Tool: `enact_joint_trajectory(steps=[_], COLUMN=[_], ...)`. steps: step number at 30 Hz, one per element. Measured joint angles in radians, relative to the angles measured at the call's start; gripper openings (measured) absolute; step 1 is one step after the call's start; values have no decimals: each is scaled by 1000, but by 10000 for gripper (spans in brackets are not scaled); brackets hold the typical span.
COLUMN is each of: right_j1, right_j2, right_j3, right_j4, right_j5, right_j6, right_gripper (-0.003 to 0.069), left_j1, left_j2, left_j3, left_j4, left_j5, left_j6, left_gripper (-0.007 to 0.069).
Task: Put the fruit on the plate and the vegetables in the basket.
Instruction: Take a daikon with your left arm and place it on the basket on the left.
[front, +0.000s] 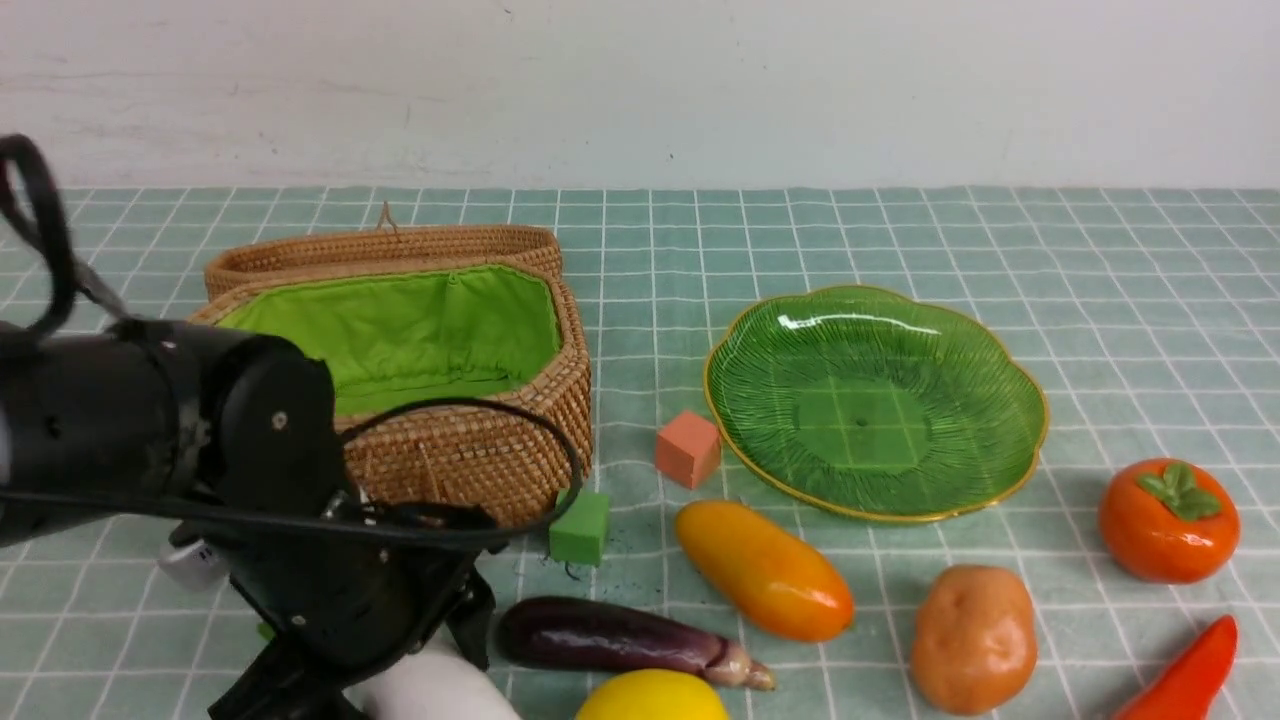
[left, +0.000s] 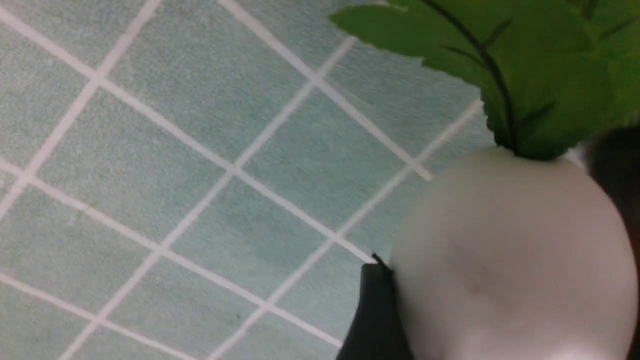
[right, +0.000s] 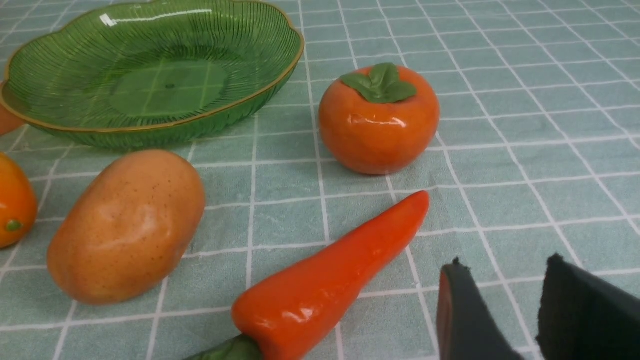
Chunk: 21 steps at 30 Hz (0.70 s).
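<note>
Now the white radish (left: 510, 280) is on the worktop (front: 900, 230) by the wide-set left hand (left: 492, 205), while the right hand (right: 505, 262) is seen narrowly parted and empty near the red pepper (right: 325, 275).

My left arm (front: 150, 420) is a glossy black cylinder with one silver screw (front: 279, 421) and looping black cables (front: 470, 405); my right end effector (right: 505, 265) has matte black fingers (right: 585, 310).

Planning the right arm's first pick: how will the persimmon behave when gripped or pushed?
The persimmon has a glossy sheen, so it may slip when gripped. Round, it could roll if pushed, though it sits upright. It looks rigid, probably not squashy.
</note>
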Motion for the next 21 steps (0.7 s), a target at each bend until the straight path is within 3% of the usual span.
enact_joint_trajectory(steps=[5,10,15,21], right_j1=[0,0,0,0], right_j2=[0,0,0,0], right_j3=[0,0,0,0], right_j4=[0,0,0,0], right_j5=[0,0,0,0], right_j6=[0,0,0,0], right_gripper=[242,242,242,242], left_j1=[19,152,336,364], left_j2=[-176,-218,-159,10], left_j3=[-39,-164,-315,-397], left_j4=[8,12,19,10], left_j5=[-26,-25,-34,-135], left_j6=[-9,-10,-69,-157], left_gripper=[518,518,518,518])
